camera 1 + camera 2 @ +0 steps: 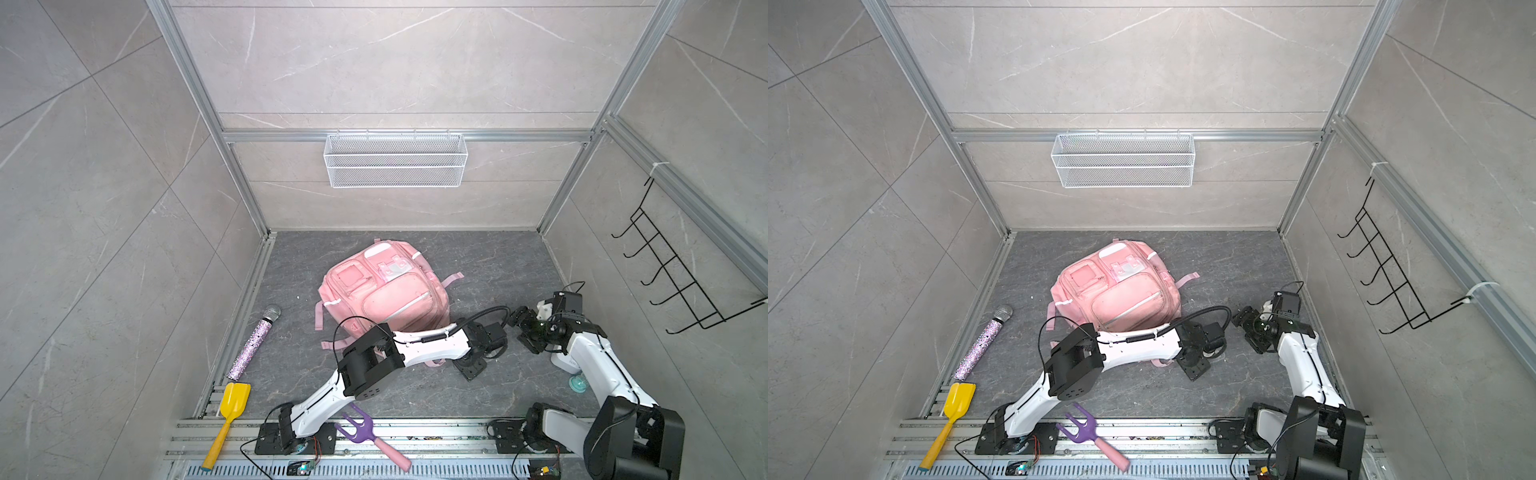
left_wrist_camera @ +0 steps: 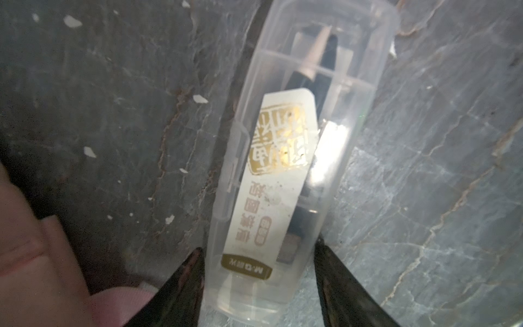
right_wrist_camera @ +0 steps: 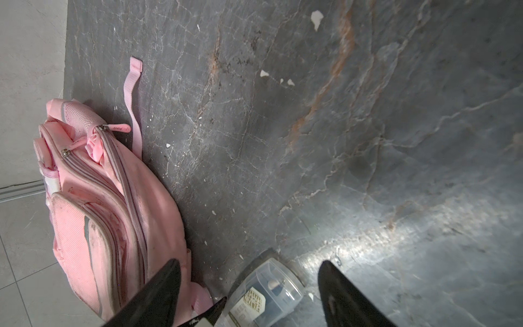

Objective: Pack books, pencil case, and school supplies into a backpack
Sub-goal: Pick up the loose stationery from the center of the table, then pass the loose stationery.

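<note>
Left arm (image 1: 432,345): was white-shelled with black joints (a black cable (image 1: 482,311) looped alongside).
Right arm (image 1: 590,361): was white too, with black housings.

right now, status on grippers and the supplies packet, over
Left gripper astride the school supplies packet on the floor, grip unconfirmed. Right gripper open, empty. Backpack alongside looks zipped shut, so no way in yet.

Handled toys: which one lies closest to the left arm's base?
The purple fork with the pink handle, right beside that base; the yellow shovel and glittery microphone lie farther off.
</note>
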{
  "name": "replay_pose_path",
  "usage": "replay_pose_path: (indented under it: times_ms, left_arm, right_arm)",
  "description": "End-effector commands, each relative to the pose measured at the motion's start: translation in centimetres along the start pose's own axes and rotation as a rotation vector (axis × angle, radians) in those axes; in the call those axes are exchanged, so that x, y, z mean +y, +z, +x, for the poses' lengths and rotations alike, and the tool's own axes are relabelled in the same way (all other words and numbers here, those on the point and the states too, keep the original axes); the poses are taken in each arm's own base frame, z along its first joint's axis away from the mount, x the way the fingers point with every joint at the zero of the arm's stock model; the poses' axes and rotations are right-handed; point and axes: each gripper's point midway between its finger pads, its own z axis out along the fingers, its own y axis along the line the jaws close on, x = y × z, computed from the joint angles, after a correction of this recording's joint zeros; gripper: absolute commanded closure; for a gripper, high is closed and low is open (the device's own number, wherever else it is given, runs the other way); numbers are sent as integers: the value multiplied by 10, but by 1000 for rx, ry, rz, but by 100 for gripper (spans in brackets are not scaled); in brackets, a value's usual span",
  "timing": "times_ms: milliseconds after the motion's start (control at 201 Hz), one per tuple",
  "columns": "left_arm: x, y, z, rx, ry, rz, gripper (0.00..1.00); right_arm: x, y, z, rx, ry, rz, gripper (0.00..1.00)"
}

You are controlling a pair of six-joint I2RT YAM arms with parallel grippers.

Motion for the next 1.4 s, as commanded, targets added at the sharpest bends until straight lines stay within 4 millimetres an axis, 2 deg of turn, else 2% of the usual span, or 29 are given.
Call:
replay_pose_path:
  times_ms: [0, 204, 393, 577, 727, 876, 971, 1180, 1394]
  left_arm:
    - [6, 4, 11, 25, 13, -26, 42]
    - [2, 2, 8, 3, -29, 35, 48]
    - [12, -3, 3, -41, -178, 177, 52]
    - [18, -9, -4, -67, -255, 282, 55]
    - [17, -13, -10, -82, -310, 369, 55]
    - [16, -15, -17, -97, -376, 461, 55]
    - [18, -16, -19, -101, -398, 483, 55]
    - [18, -17, -22, -108, -427, 522, 55]
    - [17, -19, -24, -113, -435, 534, 56]
  right_arm:
    - [-3, -1, -4, -12, -2, 20, 22]
    - [-6, 0, -5, -10, 3, 25, 22]
    - [0, 4, 0, 16, -5, -22, 22]
    - [8, 11, 11, 67, -6, -83, 23]
    - [12, 18, 28, 111, -27, -104, 23]
    - [18, 31, 55, 180, -45, -137, 23]
    - [15, 38, 70, 207, -55, -123, 23]
    - [11, 53, 89, 247, -51, -119, 24]
    - [15, 67, 101, 266, -47, -129, 33]
